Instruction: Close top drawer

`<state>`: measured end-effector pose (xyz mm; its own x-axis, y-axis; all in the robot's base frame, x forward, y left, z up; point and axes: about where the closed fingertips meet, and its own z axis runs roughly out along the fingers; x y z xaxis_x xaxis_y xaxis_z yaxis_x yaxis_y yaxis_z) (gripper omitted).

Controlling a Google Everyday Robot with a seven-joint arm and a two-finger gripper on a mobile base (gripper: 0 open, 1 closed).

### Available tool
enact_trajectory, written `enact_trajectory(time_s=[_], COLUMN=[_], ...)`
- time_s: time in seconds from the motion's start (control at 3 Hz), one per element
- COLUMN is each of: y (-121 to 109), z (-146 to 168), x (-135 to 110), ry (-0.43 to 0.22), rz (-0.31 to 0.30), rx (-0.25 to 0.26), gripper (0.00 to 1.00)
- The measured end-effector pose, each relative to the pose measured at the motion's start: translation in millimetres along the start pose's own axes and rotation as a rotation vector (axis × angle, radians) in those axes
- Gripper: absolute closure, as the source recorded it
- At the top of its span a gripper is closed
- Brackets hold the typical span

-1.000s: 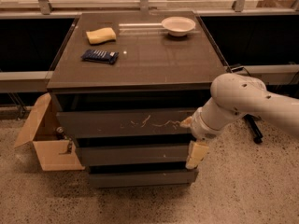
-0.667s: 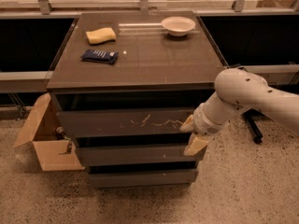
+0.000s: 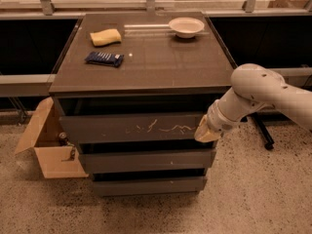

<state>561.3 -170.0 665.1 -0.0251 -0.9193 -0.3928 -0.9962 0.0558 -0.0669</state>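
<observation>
Grey top drawer [image 3: 131,129], just under the desk [image 3: 165,62] top, appears to stand slightly out, so closing is judged unfinished; end effector [image 3: 206,133] rests at the drawer's right end, its grip state cannot be told, final push outstanding.

The top drawer [image 3: 131,128] is a wide grey handleless unit, the uppermost of three fronts. Its flat front panel is level and upright, with pale whitish scratches running from the middle toward the end nearest the gripper [image 3: 205,133]. The gripper sits at the panel's right end, against its edge, and the panel extends leftward from it. A dark gap shows above the panel's upper edge.
</observation>
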Motion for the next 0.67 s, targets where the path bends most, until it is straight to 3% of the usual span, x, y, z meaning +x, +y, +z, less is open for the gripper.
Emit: enact_trajectory(time_s=[0.33,0.67], y=[-6.8,26.0], z=[-9.8,-25.6], x=[11.8,18.7], ry=[-0.007,-0.029], rz=[0.018,0.003], rx=[0.025,0.003], gripper=[0.45,0.14])
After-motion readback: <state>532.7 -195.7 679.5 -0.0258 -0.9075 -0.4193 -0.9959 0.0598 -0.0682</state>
